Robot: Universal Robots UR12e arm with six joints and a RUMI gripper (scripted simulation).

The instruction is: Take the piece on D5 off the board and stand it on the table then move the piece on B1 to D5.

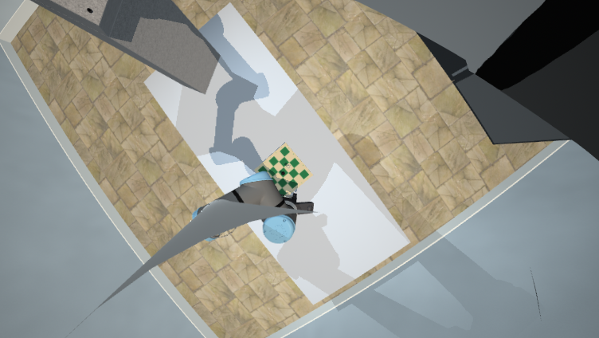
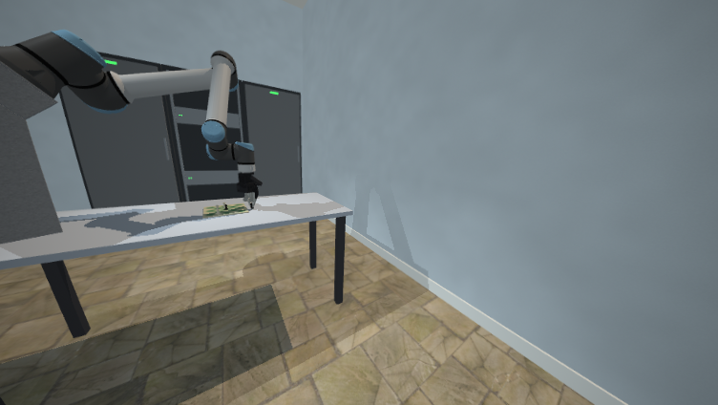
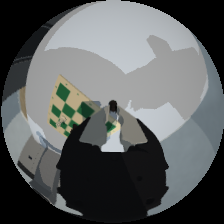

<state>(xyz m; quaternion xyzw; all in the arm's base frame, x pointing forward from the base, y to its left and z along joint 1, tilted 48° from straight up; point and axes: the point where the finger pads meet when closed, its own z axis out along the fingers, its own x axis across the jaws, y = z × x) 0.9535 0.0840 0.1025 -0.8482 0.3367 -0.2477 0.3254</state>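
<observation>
Pale counter (image 1: 360, 218) (image 2: 296, 199) (image 3: 100, 30) | pincer (image 1: 292, 195) (image 2: 251, 203) (image 3: 113, 105) nearly shut, gripping a dark piece (image 2: 251, 206) (image 3: 113, 106) (D5's, I judge) | checkered board (image 1: 285, 146) (image 2: 207, 211) (image 3: 62, 83) just beside, so setting it down clear means keeping toward the counter's short free edge, beyond.
</observation>
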